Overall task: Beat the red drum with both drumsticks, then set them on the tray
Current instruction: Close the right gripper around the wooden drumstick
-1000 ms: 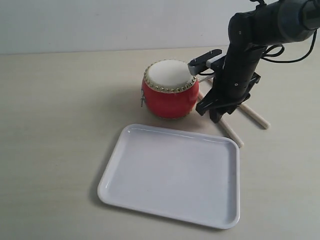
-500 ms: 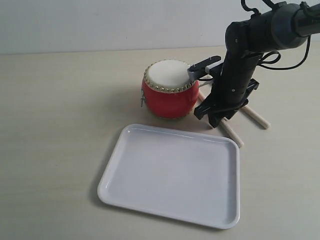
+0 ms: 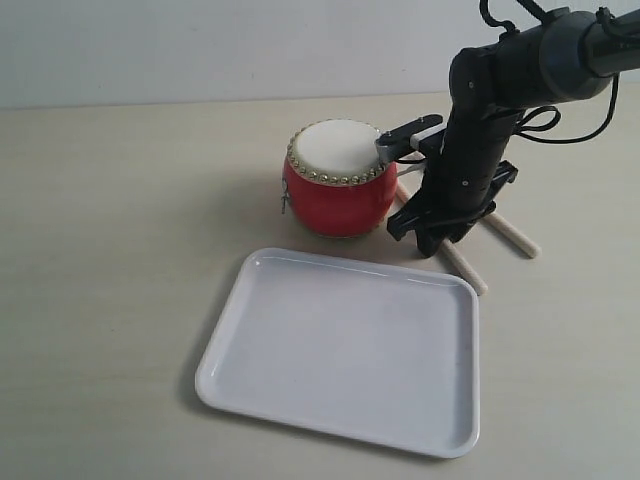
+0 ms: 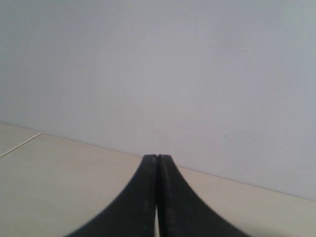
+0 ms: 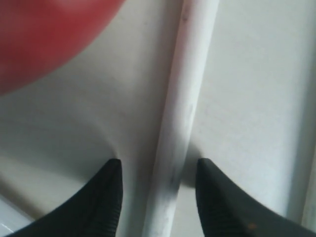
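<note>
The red drum (image 3: 339, 178) stands upright on the table behind the white tray (image 3: 345, 350). Two pale drumsticks lie on the table right of the drum: one (image 3: 466, 269) points toward the tray's far right corner, the other (image 3: 514, 237) sticks out further right. My right gripper (image 3: 432, 243) is low over the first drumstick (image 5: 180, 123), open, with one finger (image 5: 109, 197) on each side of it and gaps between. A blurred part of the drum (image 5: 44, 34) fills a corner of the right wrist view. My left gripper (image 4: 157, 157) is shut on nothing, off the exterior view, facing a wall.
The beige table (image 3: 120, 230) runs wide to the left of the drum and tray. A cable loops off the right arm (image 3: 500, 90) above the sticks. The tray's rim (image 5: 7, 217) shows at an edge of the right wrist view.
The right arm has come down a little, bringing its open fingers round the drumstick. Drum, tray and sticks have not moved.
</note>
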You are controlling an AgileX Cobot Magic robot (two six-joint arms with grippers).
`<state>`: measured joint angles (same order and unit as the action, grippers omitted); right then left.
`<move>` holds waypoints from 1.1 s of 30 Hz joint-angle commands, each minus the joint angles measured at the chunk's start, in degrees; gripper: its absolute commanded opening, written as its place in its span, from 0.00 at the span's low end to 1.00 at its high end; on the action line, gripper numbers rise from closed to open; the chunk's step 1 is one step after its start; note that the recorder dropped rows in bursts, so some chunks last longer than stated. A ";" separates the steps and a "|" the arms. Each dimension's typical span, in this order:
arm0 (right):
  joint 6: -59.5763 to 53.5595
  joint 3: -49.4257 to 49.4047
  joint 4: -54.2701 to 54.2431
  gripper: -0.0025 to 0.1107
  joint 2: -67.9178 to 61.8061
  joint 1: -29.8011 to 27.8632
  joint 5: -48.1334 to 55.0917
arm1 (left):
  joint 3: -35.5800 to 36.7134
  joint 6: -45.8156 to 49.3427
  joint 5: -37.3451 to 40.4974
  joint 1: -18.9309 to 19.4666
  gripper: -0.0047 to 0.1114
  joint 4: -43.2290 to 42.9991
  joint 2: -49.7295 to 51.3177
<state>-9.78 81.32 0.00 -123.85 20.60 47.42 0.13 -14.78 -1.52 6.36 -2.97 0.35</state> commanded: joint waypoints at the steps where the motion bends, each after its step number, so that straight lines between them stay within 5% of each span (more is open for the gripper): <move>1: 0.08 0.28 0.63 0.34 -0.23 0.05 0.32 | -0.13 -0.30 0.09 -0.38 0.04 0.40 -0.35; 12: 2.40 0.28 1.69 0.02 -0.23 0.05 2.25 | -0.13 -0.18 0.09 -0.38 0.04 0.40 -0.35; 33: 8.96 0.28 6.27 0.02 6.15 0.05 5.03 | -0.13 -0.29 0.09 -0.49 0.04 0.40 -0.35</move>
<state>-1.46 81.32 5.16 -119.60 20.60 51.40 0.13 -14.78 -1.52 6.28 -2.97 0.35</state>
